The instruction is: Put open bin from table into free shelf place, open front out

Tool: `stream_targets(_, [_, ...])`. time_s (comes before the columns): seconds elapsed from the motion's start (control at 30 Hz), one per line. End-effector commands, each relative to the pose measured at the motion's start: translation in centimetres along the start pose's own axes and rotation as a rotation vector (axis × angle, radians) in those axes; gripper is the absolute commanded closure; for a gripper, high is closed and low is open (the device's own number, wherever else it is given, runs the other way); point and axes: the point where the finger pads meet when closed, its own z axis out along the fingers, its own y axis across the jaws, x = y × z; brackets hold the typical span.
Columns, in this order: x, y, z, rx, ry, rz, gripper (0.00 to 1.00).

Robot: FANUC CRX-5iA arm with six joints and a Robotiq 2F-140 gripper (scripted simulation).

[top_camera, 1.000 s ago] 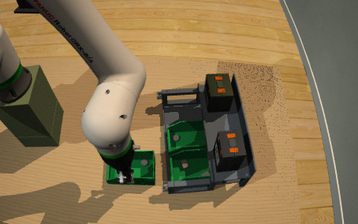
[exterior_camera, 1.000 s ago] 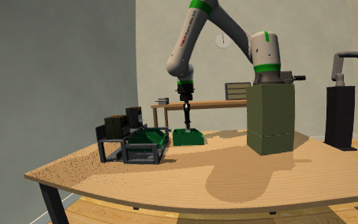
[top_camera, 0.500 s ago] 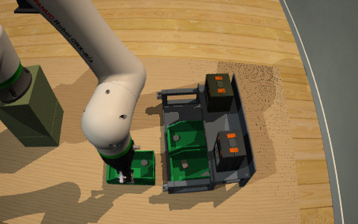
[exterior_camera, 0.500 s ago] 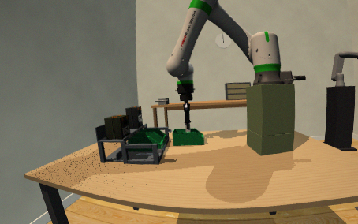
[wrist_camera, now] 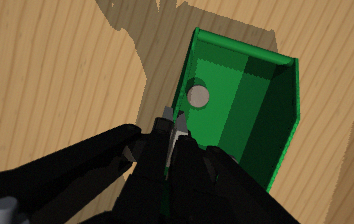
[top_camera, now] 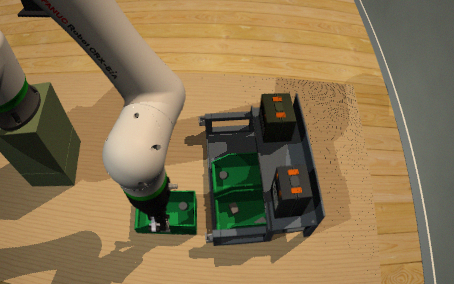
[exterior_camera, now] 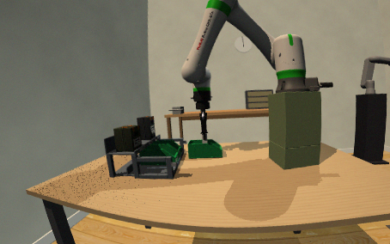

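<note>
The green open bin (top_camera: 187,220) (exterior_camera: 204,149) (wrist_camera: 228,100) stands on the table just left of the shelf, with a grey round part (top_camera: 182,205) (wrist_camera: 198,96) in it. My gripper (top_camera: 159,226) (exterior_camera: 204,138) (wrist_camera: 170,121) points straight down at the bin's left side wall. In the wrist view its fingertips are closed with the thin green wall between them. The grey shelf (top_camera: 235,235) (exterior_camera: 150,162) holds two green bins (top_camera: 235,170) (top_camera: 240,210) in a row. A bare grey place (top_camera: 230,136) lies at the far end of that row.
Two dark boxes with orange marks (top_camera: 277,117) (top_camera: 292,190) sit on the shelf's upper board behind the bins. The arm's olive pedestal (top_camera: 35,145) (exterior_camera: 294,129) stands to the left. A black stand (exterior_camera: 369,125) is at the table's far side.
</note>
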Motion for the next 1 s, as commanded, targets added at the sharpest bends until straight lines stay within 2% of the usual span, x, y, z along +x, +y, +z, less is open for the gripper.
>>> stream_targets(0.0, [0.0, 0.0, -0.3, 0.000, 0.000, 0.000, 1.00])
stream_targets(0.97, [0.0, 0.0, -2.9, 0.000, 0.000, 0.000, 1.00])
